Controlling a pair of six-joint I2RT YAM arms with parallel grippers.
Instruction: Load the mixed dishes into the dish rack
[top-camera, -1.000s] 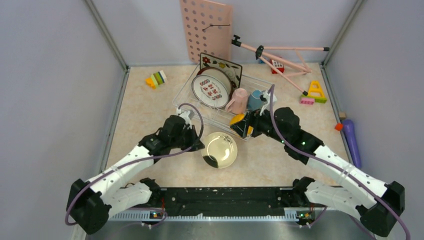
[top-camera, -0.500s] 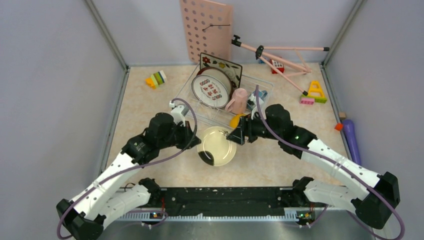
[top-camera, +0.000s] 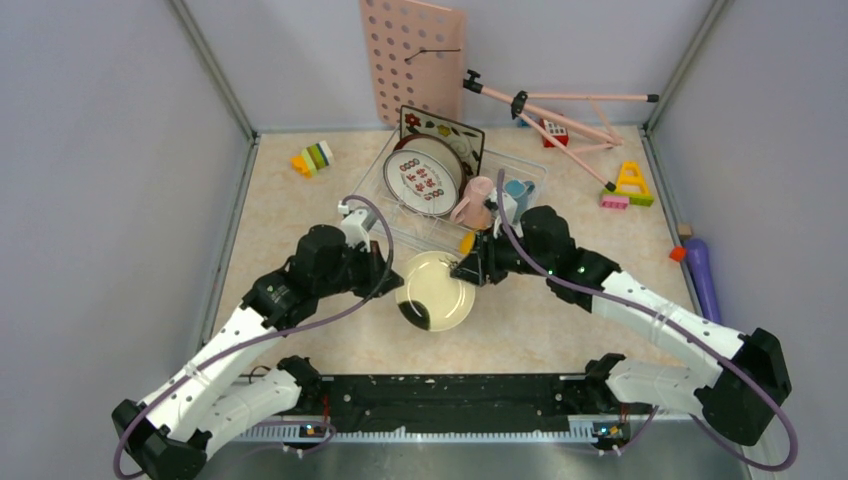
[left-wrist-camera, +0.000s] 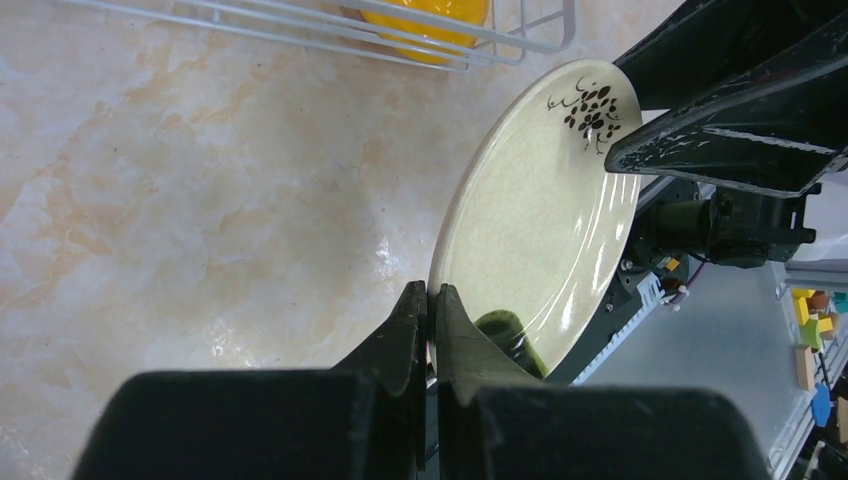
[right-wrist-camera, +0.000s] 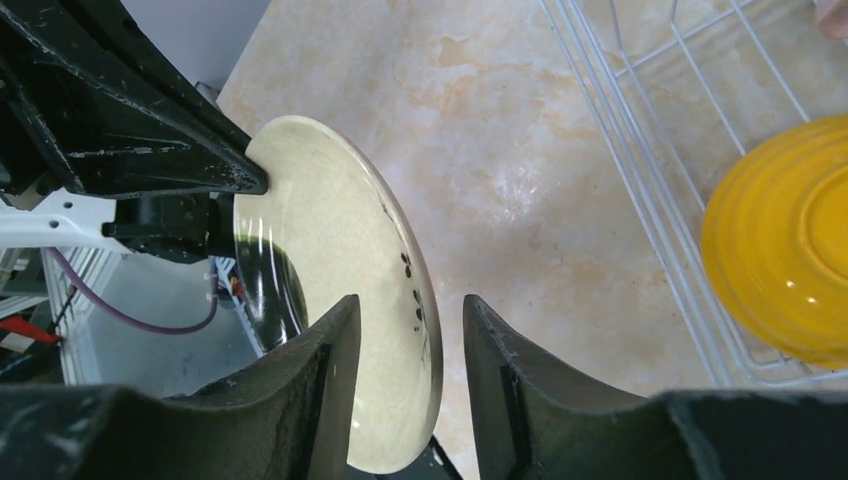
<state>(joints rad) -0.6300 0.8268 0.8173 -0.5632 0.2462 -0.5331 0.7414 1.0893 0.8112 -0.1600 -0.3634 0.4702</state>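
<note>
A cream plate (top-camera: 435, 290) with a black blotch stands tilted off the table. My left gripper (top-camera: 392, 285) (left-wrist-camera: 430, 290) is shut on its left rim (left-wrist-camera: 540, 220). At the opposite rim (right-wrist-camera: 340, 290), my right gripper (top-camera: 465, 270) (right-wrist-camera: 410, 305) is open, one finger on each side of the edge with a gap showing. The white wire dish rack (top-camera: 530, 165) behind holds an orange-yellow bowl (top-camera: 467, 241) (right-wrist-camera: 780, 240), a pink cup (top-camera: 477, 200), a blue cup (top-camera: 518, 190), a white dotted plate (top-camera: 425, 175) and a square flowered plate (top-camera: 445, 130).
A pink pegboard (top-camera: 410, 55) leans on the back wall beside a pink tripod (top-camera: 550, 105). Toy blocks lie at the back left (top-camera: 313, 157) and right (top-camera: 627, 185). A purple object (top-camera: 703, 275) lies by the right wall.
The left gripper has tipped the cream plate up off the table. The right gripper has left the bowl in the rack, come to the plate's right rim, and its jaws have narrowed.
</note>
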